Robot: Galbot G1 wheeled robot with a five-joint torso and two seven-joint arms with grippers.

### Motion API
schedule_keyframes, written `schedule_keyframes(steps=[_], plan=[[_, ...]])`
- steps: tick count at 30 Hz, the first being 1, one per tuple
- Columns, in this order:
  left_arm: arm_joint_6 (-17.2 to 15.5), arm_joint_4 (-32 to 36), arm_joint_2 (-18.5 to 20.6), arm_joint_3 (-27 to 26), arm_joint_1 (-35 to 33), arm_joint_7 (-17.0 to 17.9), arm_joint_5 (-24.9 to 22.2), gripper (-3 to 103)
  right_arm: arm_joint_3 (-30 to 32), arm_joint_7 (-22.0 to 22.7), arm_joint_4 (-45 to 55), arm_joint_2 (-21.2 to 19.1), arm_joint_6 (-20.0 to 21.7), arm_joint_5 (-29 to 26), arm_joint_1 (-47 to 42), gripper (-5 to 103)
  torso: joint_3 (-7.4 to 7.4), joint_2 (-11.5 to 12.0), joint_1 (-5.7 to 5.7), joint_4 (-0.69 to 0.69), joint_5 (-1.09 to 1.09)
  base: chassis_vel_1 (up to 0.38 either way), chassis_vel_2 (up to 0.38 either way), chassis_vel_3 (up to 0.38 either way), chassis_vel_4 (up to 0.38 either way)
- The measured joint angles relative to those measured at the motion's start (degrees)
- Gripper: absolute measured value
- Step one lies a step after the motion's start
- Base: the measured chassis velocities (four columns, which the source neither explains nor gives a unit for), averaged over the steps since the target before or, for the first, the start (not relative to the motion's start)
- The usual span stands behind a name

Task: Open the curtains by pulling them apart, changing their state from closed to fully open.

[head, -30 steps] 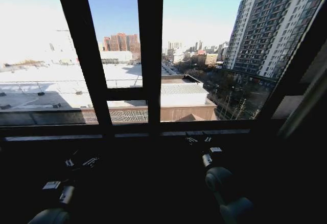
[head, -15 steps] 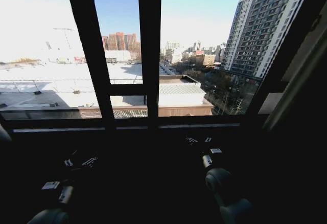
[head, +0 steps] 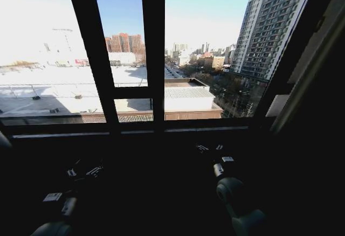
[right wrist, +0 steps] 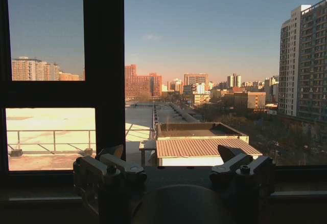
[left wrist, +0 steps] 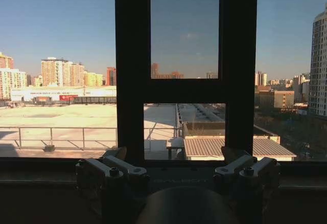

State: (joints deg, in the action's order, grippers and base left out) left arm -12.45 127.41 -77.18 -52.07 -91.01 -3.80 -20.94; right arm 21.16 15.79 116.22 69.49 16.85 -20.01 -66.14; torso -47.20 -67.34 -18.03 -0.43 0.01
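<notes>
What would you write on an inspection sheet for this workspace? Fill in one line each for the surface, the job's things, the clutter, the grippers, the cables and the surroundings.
Surface: a dark sill runs under the window, bare where it can be seen.
Job's things: the window glass is uncovered; a pale strip at its right edge may be a drawn-back curtain, cannot tell.
Clutter: nothing seen.
Grippers: left gripper and right gripper are both low below the sill, facing the window, jaws apart and holding nothing.
Cables: nothing seen.
Surroundings: dark frame bars cross the window; flat roofs and tower blocks lie outside in daylight.
</notes>
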Motion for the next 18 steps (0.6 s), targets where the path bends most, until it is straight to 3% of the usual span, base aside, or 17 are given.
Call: schedule_keyframes(steps=[18], plan=[[0.82,-0.6,0.06,0.14,0.8,-0.02,-1.4,100,-0.1,0.1,1.58,-0.25,0.1,0.03,-2.53,100,0.02,-0.04,0.05,0.0,-0.01,0.0,0.0,0.0,0.0]])
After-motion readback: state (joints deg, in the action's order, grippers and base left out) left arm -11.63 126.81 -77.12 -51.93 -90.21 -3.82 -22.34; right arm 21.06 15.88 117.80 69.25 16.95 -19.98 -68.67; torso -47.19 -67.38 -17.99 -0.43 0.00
